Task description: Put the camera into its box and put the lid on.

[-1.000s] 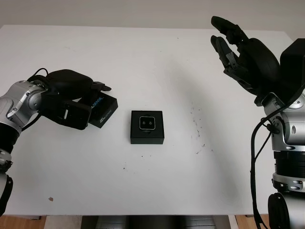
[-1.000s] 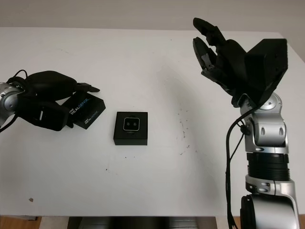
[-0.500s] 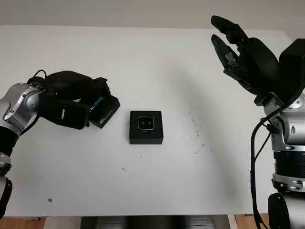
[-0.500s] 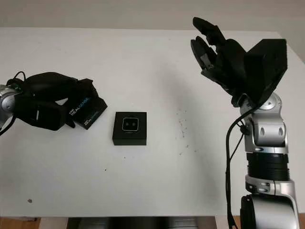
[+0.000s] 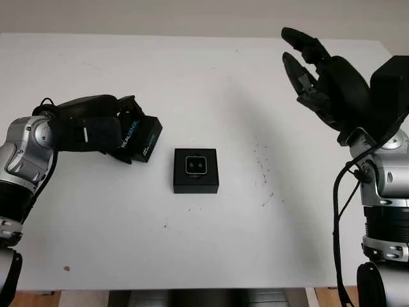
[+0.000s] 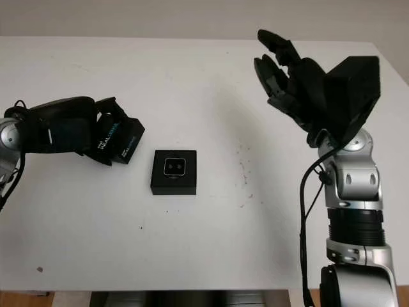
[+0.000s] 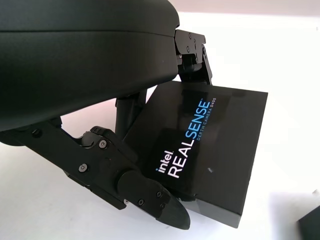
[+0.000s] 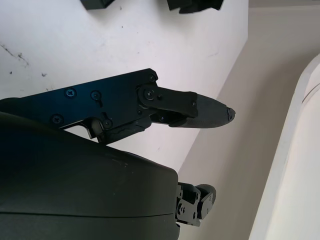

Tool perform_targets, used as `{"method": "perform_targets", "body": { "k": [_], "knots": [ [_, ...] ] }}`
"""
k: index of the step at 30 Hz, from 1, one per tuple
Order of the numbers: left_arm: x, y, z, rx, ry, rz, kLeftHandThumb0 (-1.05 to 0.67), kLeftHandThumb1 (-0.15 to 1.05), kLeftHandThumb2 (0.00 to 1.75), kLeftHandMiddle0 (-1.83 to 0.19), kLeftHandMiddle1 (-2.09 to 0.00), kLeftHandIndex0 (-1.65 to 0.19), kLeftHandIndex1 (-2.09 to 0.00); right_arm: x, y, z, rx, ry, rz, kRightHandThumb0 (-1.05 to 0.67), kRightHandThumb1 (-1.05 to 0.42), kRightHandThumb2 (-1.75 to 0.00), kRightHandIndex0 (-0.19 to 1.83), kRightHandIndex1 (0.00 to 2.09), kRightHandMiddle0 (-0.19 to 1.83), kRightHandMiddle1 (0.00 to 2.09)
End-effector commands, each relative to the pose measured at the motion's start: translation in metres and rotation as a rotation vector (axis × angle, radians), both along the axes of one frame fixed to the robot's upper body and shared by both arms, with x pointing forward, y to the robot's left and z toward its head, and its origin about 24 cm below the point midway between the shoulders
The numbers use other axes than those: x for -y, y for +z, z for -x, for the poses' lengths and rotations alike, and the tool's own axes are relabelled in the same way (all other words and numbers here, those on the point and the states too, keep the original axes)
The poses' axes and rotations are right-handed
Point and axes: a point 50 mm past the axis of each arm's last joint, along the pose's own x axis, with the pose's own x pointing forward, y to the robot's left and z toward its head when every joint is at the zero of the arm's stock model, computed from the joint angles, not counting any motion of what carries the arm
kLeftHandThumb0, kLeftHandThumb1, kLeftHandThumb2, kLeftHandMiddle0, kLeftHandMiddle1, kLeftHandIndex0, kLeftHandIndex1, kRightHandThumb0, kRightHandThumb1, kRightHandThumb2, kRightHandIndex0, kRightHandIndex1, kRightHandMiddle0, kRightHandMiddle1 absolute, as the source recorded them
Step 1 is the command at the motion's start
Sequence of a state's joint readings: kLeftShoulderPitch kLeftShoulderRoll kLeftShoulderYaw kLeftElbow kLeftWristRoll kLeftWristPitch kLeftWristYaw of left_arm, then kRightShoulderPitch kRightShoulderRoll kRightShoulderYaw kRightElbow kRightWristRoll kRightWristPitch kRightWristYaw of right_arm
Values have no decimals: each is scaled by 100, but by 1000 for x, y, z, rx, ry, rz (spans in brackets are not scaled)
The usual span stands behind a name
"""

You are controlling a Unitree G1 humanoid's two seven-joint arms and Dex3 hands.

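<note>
While the box (image 5: 196, 170) sits mid-table with the camera (image 5: 195, 165) inside, the left hand (image 5: 96, 128) grips the lid (image 5: 140, 139) just left of the box. From the left wrist, the lid lies pinched between fingers (image 7: 140, 192). Raised well right of the box, the right hand (image 6: 300, 89) is open.

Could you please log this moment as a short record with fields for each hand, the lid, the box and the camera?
left hand: at the table's left, fingers closed on the lid
lid: black, printed REALSENSE, tilted in the grasp, left of the box
box: black, open, near the table's middle
camera: seated inside the box, lenses facing up
right hand: open, raised at the table's right, holding nothing
table: white, small dark specks right of the box
lid on box: not yet
</note>
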State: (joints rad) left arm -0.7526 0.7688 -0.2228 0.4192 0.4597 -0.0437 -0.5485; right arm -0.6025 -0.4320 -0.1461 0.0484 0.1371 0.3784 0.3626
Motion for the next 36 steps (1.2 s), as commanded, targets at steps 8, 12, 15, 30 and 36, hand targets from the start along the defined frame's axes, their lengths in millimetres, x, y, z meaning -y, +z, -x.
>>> {"method": "perform_targets", "body": {
  "k": [8, 12, 15, 30, 36],
  "knots": [
    [17, 15, 13, -11, 45, 51, -26, 105, 24, -41, -197, -23, -195, -16, -15, 7, -18, 22, -5, -59, -105, -58, -5, 4, -19, 42],
    [22, 21, 18, -33, 46, 48, -26, 105, 24, -38, -193, -22, -195, -21, -21, 10, -32, 38, -12, -59, -105, -57, -7, 3, -19, 39],
    [26, 26, 22, -59, 41, 38, -26, 105, 25, -36, -191, -22, -196, -27, -27, 12, -28, 46, -16, -58, -105, -55, -6, 4, -18, 45],
    [42, 44, 33, -230, 118, 89, -30, 105, 18, -35, -202, -33, -206, -52, -44, 23, -39, 35, 92, -64, -105, -53, -5, 5, -8, 20],
    [47, 44, 35, -281, 151, 166, -29, 105, 19, -35, -201, -31, -202, -58, -46, 23, -41, 21, 78, -67, -105, -48, -1, 7, 0, 17]
  ]
}}
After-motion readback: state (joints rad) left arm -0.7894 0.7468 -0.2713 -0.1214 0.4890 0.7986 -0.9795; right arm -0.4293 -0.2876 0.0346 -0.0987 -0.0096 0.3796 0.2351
